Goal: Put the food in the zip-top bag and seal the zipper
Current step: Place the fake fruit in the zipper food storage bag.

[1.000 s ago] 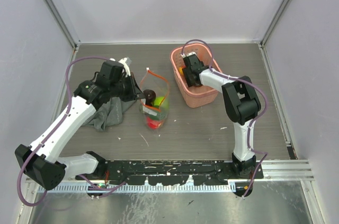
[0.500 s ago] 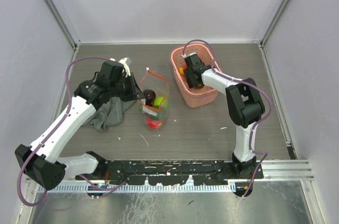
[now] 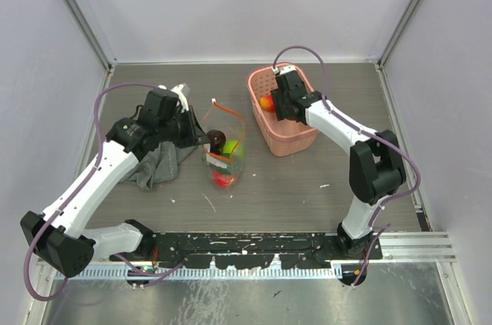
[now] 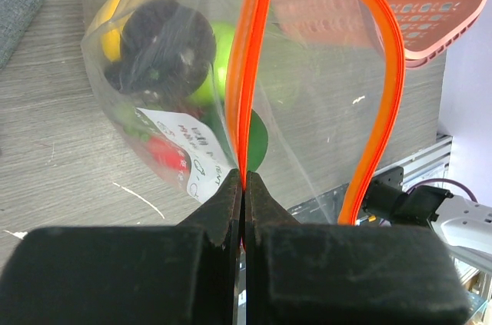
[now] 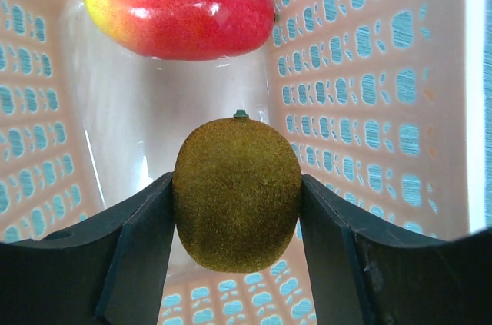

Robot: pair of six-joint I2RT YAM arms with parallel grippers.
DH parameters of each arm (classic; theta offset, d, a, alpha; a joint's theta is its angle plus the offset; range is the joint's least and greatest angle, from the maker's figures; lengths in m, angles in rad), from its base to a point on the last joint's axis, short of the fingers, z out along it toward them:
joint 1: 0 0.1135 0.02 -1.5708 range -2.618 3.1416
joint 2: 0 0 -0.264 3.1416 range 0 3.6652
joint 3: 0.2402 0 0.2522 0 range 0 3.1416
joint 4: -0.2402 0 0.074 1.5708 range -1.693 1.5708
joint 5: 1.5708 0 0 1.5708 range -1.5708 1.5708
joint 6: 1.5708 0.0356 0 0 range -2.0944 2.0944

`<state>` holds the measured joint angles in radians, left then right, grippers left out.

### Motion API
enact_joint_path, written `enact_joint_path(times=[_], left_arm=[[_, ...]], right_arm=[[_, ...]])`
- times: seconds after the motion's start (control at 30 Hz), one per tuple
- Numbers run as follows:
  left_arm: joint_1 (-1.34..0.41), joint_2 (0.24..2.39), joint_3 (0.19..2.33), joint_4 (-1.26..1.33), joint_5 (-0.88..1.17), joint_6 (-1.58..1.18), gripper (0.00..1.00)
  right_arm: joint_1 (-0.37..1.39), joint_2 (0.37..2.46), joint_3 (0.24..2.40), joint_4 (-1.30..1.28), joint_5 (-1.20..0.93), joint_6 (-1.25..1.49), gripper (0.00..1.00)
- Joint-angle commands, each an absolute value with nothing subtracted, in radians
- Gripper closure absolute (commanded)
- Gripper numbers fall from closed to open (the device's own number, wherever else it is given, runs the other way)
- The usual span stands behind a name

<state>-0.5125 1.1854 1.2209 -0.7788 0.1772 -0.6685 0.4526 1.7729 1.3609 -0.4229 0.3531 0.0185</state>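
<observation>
We see the left fingers (image 4: 219, 213) closed tight on one zipper (image 4: 254, 71) strip of the bag (image 3: 224, 152); the bag's mouth is open. The bag stands on the tabletop (image 3: 292, 187) betw. the cloth (image 3: 157, 164) & the basket (image 3: 288, 140), w/ fruits inside. The right fingers (image 5: 134, 240) grip a kiwi (image 5: 237, 190) in the basket, near a mango (image 5: 181, 6).

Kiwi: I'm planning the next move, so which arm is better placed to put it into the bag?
Right. The right gripper is closed on the kiwi inside the pink basket, while the left gripper is shut on the zipper, holding the zip-top bag open at its mouth.
</observation>
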Motion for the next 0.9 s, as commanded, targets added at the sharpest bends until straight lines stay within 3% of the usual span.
enact_joint_path(times=[0.0,0.87], left_arm=[[-0.515,1.145,1.222,-0.762,0.157,-0.661,1.0],[-0.515,1.08,1.227,-0.817,0.13,-0.659,1.0]], right_arm=[[0.467,1.668,1.358,-0.435,0.351,0.052,0.52],[0.569,1.348,1.331,-0.44,0.182,0.136,0.54]])
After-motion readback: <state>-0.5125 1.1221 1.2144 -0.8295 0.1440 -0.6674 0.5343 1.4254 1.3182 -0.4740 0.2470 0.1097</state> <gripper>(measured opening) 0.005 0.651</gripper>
